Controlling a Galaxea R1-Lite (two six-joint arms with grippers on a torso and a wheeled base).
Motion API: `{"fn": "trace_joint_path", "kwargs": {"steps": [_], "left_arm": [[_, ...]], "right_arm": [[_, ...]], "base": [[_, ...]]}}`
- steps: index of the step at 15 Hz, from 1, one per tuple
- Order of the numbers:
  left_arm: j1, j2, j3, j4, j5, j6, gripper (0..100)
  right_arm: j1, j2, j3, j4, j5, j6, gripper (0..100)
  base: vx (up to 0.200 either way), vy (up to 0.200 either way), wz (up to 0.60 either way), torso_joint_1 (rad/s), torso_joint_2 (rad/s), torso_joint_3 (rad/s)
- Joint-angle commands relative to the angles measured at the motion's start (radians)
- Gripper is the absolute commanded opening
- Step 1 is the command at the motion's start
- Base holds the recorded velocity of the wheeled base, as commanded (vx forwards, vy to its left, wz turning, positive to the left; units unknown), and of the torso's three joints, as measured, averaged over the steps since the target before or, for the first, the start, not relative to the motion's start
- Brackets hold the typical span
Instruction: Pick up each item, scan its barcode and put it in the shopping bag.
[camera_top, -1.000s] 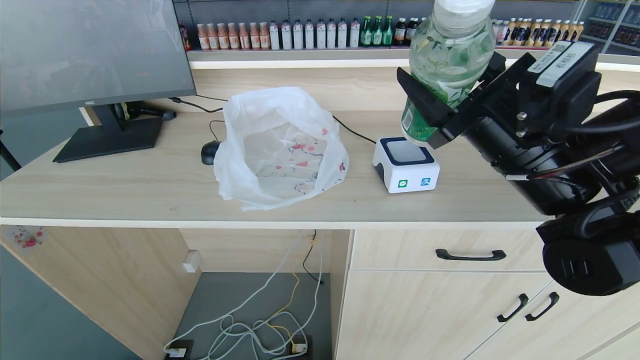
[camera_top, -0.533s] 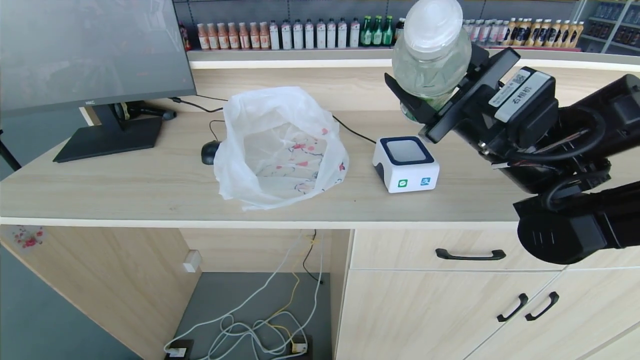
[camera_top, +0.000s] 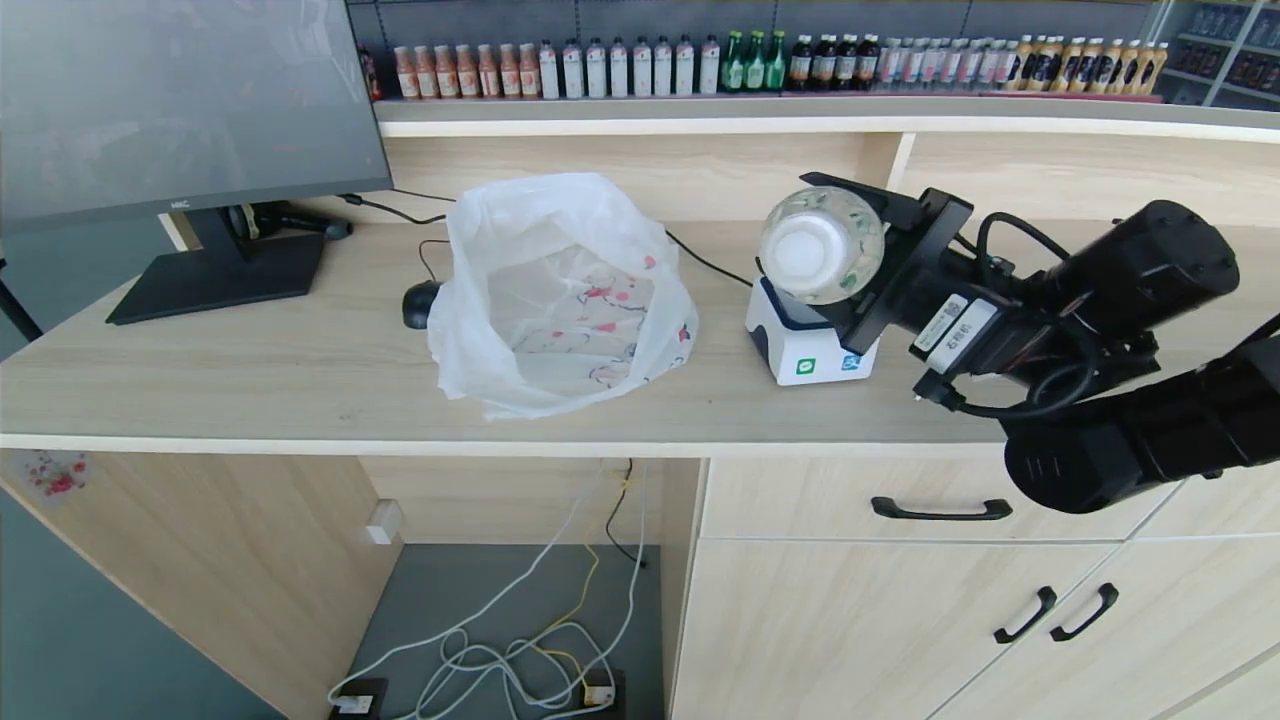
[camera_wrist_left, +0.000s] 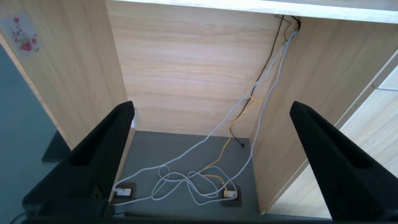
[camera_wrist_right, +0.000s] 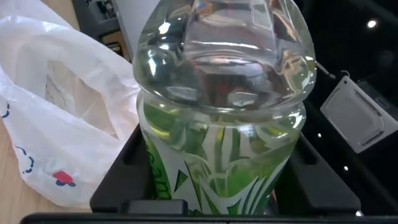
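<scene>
While the left fingers (camera_wrist_left: 102, 155) are hanging spread and empty below the tabletop (camera_top: 300, 390), the shopping bag (camera_top: 560, 300) is gaping open well beside the right fingers (camera_top: 860, 193). Those are clamping a water bottle (camera_top: 820, 245) by its labelled body, just above the scanner (camera_top: 810, 350). Seemingly full and smooth-walled, it is probably handling heavy and slippery, favouring this mid-body hold.

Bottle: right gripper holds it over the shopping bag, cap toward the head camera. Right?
Wrong place. In the head view the right gripper holds the bottle over the scanner, cap toward the camera; the shopping bag sits apart, on the scanner's left.
</scene>
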Motion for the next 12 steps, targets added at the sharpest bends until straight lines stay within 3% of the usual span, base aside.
{"fn": "trace_joint_path", "kwargs": {"steps": [1,12], "left_arm": [[0.0,0.0,0.0,0.0,0.0,0.0,100],[0.0,0.0,0.0,0.0,0.0,0.0,100]], "right_arm": [[-0.004,0.037,0.0,-0.001,0.02,-0.023,0],[-0.037,0.095,-0.028,-0.001,0.056,-0.063,0]], "base": [[0.0,0.0,0.0,0.0,0.0,0.0],[0.0,0.0,0.0,0.0,0.0,0.0]]}}
